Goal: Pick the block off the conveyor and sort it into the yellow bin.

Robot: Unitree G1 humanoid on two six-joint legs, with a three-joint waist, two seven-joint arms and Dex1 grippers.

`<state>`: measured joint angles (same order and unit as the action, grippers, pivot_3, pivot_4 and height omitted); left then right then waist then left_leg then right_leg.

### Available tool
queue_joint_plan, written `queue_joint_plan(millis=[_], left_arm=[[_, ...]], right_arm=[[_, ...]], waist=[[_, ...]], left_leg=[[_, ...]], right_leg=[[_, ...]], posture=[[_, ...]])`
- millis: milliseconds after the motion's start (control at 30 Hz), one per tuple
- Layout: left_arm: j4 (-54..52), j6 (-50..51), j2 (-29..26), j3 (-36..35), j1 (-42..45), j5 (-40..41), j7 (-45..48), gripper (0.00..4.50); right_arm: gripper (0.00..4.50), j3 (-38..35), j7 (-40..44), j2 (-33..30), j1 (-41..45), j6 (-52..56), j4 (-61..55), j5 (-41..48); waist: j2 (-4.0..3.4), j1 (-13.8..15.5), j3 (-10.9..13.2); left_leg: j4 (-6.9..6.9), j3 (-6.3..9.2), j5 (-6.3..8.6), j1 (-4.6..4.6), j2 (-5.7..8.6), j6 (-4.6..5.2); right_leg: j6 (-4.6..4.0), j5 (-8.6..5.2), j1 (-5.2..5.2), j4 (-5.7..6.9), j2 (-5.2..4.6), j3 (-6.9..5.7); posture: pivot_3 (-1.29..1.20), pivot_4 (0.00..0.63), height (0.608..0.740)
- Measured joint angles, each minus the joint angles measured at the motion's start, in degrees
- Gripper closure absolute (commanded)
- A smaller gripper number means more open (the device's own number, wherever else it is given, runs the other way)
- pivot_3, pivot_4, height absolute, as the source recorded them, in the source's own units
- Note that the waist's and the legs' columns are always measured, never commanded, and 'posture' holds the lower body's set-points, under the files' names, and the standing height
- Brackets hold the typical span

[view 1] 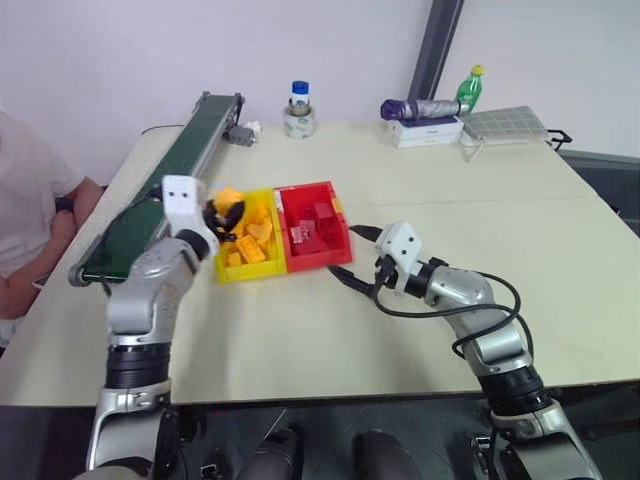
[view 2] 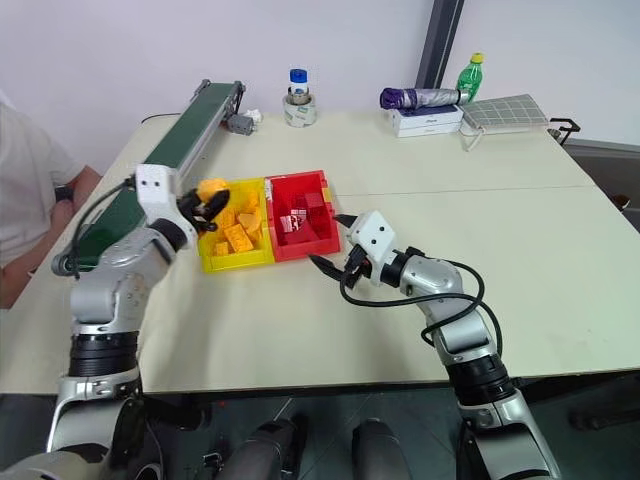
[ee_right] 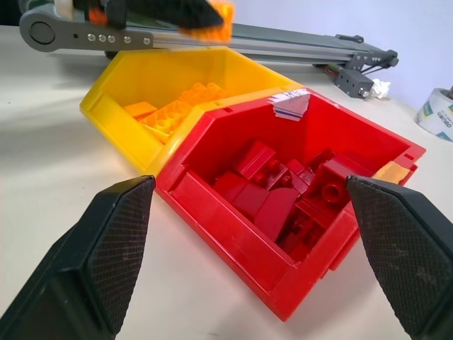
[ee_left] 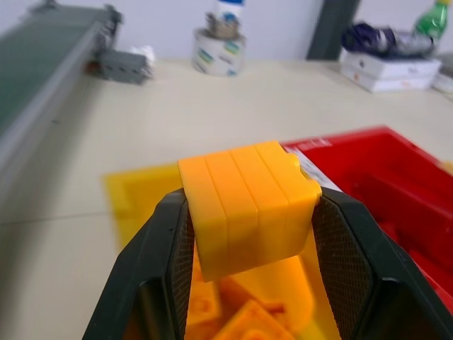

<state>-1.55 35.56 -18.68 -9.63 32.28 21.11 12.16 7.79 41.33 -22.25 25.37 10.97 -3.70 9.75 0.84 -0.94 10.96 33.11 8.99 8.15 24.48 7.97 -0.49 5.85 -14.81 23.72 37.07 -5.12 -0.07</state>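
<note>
My left gripper (view 1: 228, 212) is shut on the yellow-orange block (ee_left: 248, 205) and holds it in the air over the left, far part of the yellow bin (view 1: 232, 272). That bin holds several yellow blocks. It is joined to the red bin (view 1: 320, 262), which holds several red blocks. The conveyor (view 1: 190, 150), with its dark green belt, runs along the table's left side just beyond the left gripper. On the other side, my right gripper (view 1: 352, 255) stands open and empty just off the red bin's near right corner, pointing at it.
A person (view 1: 25, 220) sits at the table's left edge beside the conveyor. At the back stand a tape roll with a bottle in it (view 1: 299, 118), a folded umbrella on a white box (view 1: 425, 120), a green bottle (view 1: 470, 88) and a white rack (view 1: 505, 123).
</note>
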Motion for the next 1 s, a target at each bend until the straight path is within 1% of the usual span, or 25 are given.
queue_joint_plan(millis=[33,100,167,200,400,500,700,733,800,867,1000], left_arm=[[0.56,-0.18,0.73,0.01,0.11,-0.53,-0.39,2.61],[1.48,-0.82,1.35,0.08,0.19,-1.0,-0.6,1.52],[2.33,-1.27,2.56,0.09,0.8,-1.7,-1.19,0.65],[2.9,-1.45,2.68,0.31,1.22,-2.02,-1.19,0.07],[3.02,-2.82,0.95,0.41,1.35,-3.04,0.99,0.03],[0.32,-3.27,-0.89,-0.31,-0.66,-1.95,3.9,0.03],[-9.31,0.55,-7.36,-7.11,-8.52,7.96,12.44,0.03],[-11.48,0.67,-9.13,-7.82,-10.05,9.12,13.9,0.03],[-14.28,0.85,-12.05,-9.28,-12.38,10.93,16.51,0.03],[-14.96,1.06,-14.75,-10.84,-14.82,12.34,19.21,0.03],[-14.44,0.44,-17.73,-13.23,-20.09,13.28,22.62,0.03]], right_arm=[[0.0,-0.02,-0.18,-0.13,-0.25,0.04,-0.07,0.0],[0.0,-0.06,-0.49,-0.24,-0.6,0.3,-0.21,0.01],[0.0,-0.07,-0.59,-0.34,-0.73,0.51,-0.48,0.01],[0.0,-0.06,-0.61,-0.32,-0.72,0.51,-0.76,0.02],[0.0,-0.07,-0.74,-0.4,-0.72,0.51,-0.85,0.02],[0.0,-0.06,-0.73,-0.43,-0.7,0.51,-0.84,0.04],[0.0,-0.6,-0.05,-0.67,-0.56,0.58,-0.81,0.86],[0.0,-0.75,0.2,-0.67,-0.52,0.58,-0.82,1.29],[0.0,-0.97,0.65,-0.75,-0.42,0.57,-0.73,1.64],[0.0,-1.13,1.07,-1.0,-0.38,0.52,-0.64,1.79],[0.0,-1.37,1.81,-1.41,-0.28,0.48,-0.46,1.81]], waist=[[0.0,0.11,0.0],[0.0,0.22,0.0],[0.0,0.34,0.0],[0.0,0.37,0.0],[0.0,0.21,0.0],[0.0,0.02,0.0],[-0.01,0.12,0.0],[-0.01,0.15,0.0],[-0.01,0.29,0.0],[-0.02,0.29,0.0],[-0.02,0.24,0.01]], left_leg=[[0.01,0.0,0.0,0.0,0.0,0.0],[0.03,0.0,0.0,0.0,0.0,0.0],[0.07,0.0,0.01,0.0,0.01,-0.01],[0.08,0.0,0.0,0.0,0.01,-0.01],[0.07,0.0,0.01,0.0,0.01,-0.01],[0.05,-0.01,0.01,0.0,0.0,-0.01],[0.02,0.01,0.01,0.01,-0.02,-0.01],[0.02,0.01,0.01,0.0,-0.02,-0.01],[0.02,0.0,0.01,0.0,-0.01,-0.01],[0.02,-0.01,0.01,-0.01,-0.01,-0.02],[-0.01,-0.01,0.02,0.0,-0.01,-0.02]], right_leg=[[0.0,0.0,0.0,0.0,0.0,0.0],[0.0,0.0,-0.02,0.0,0.0,0.0],[0.0,0.0,-0.05,-0.01,0.0,0.0],[0.0,0.0,-0.07,-0.01,0.0,-0.01],[0.0,0.0,-0.05,-0.01,0.0,-0.01],[0.0,0.0,-0.02,-0.01,0.0,0.0],[-0.07,-0.04,0.0,-0.01,0.01,0.02],[-0.22,-0.12,-0.03,-0.03,0.0,0.02],[-0.26,-0.14,-0.05,-0.04,-0.02,0.03],[-0.27,-0.14,-0.05,-0.04,-0.02,0.04],[-0.29,-0.16,-0.02,-0.04,-0.03,0.06]], posture=[[0.0,0.15,0.74],[0.0,0.15,0.74],[0.0,0.15,0.74],[0.0,0.15,0.74],[0.0,0.15,0.74],[0.0,0.15,0.74],[0.0,0.15,0.74],[0.0,0.15,0.74],[0.0,0.15,0.74],[0.0,0.15,0.74],[0.0,0.15,0.74]])
